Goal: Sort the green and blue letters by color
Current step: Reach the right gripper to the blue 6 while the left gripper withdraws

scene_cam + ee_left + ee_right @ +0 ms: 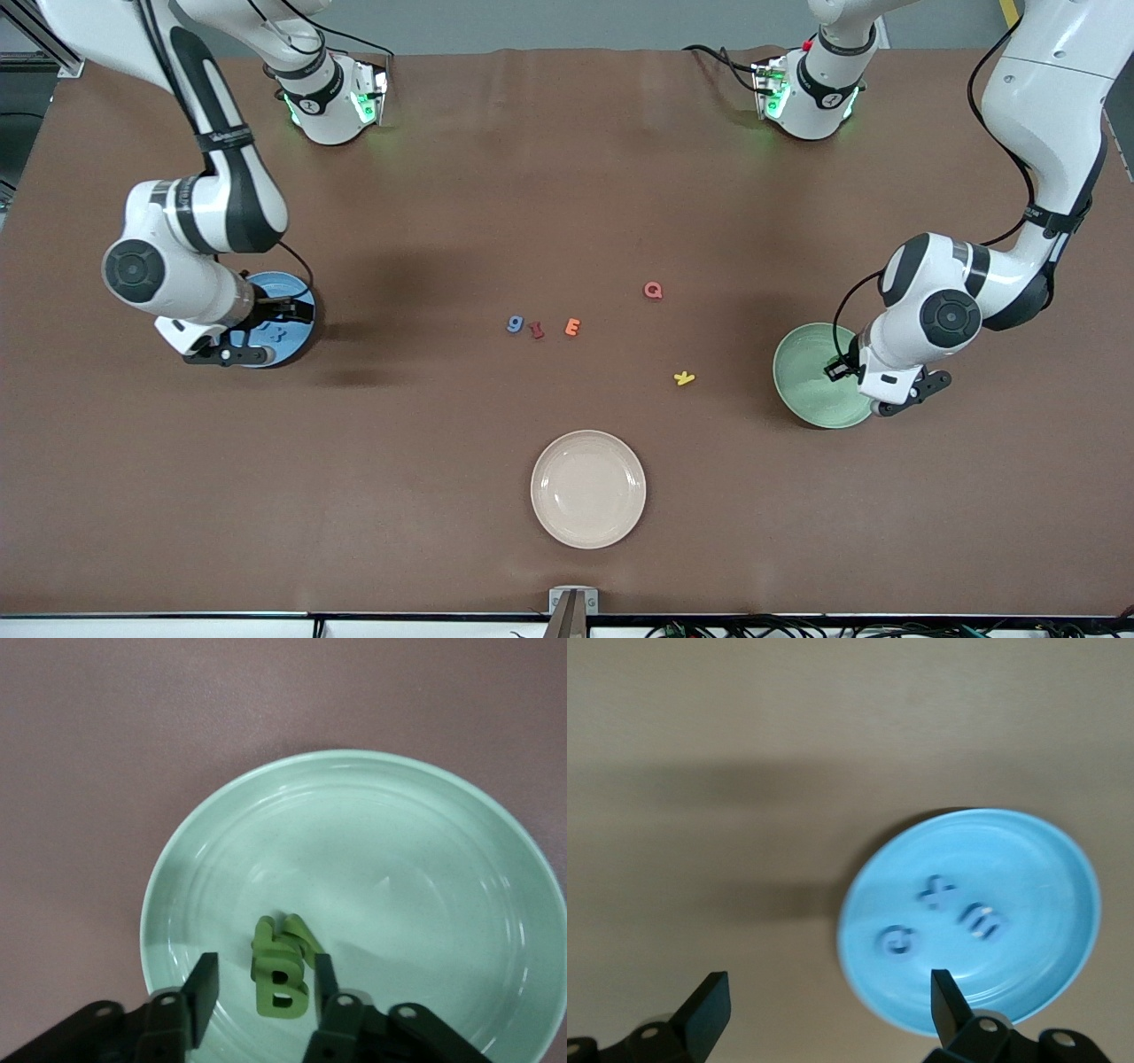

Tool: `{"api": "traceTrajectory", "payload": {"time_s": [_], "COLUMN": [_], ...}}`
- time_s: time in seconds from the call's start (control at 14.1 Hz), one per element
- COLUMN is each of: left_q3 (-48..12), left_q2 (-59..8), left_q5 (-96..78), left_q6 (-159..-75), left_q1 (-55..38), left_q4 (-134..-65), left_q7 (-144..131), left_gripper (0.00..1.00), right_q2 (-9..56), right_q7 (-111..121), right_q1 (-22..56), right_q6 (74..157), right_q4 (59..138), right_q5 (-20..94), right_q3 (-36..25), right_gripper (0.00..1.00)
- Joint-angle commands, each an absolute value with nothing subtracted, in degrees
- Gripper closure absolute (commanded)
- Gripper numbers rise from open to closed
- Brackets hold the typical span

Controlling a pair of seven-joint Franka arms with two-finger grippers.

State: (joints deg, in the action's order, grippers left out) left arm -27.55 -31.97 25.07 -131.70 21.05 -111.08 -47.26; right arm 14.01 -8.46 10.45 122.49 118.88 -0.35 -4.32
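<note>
left gripper (261, 997) over the green plate (802, 390), jaws apart around the green letters (282, 967) piled there; right gripper (824, 1014) wide open over the blue plate (1045, 868), one blue letter (515, 324) waits mid-table

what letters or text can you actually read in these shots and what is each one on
"Q": red letter on the table.
"E": orange letter on the table.
"g": blue letter on the table.
"B": top green letter in the green plate.
"X": blue letter in the blue plate.
Not readable: dark red piece, yellow piece, the other green and blue pieces in the plates.
</note>
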Motion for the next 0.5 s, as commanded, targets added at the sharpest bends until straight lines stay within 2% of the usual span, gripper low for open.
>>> {"api": "traceTrajectory", "payload": {"time_s": [0.0, 0.43], "left_q3": [-27.9, -30.5], "left_q2": [-31.6, -29.7], "left_q5": [26.0, 25.3], "left_q6": [-132.0, -130.0], "left_q1": [22.0, 21.4], "left_q4": [-110.8, -106.8], "left_q7": [-46.3, -46.8], "left_gripper": [0.00, 0.00], "right_q2": [13.5, 18.2], "right_q7": [-18.7, -32.5], "right_q1": [16.3, 29.2], "right_q6": [121.2, 129.0], "right_q4": [117.2, 113.7], "right_q5": [0.3, 3.6], "right_q3": [-4.7, -4.8], "right_gripper": [0.00, 0.00]}}
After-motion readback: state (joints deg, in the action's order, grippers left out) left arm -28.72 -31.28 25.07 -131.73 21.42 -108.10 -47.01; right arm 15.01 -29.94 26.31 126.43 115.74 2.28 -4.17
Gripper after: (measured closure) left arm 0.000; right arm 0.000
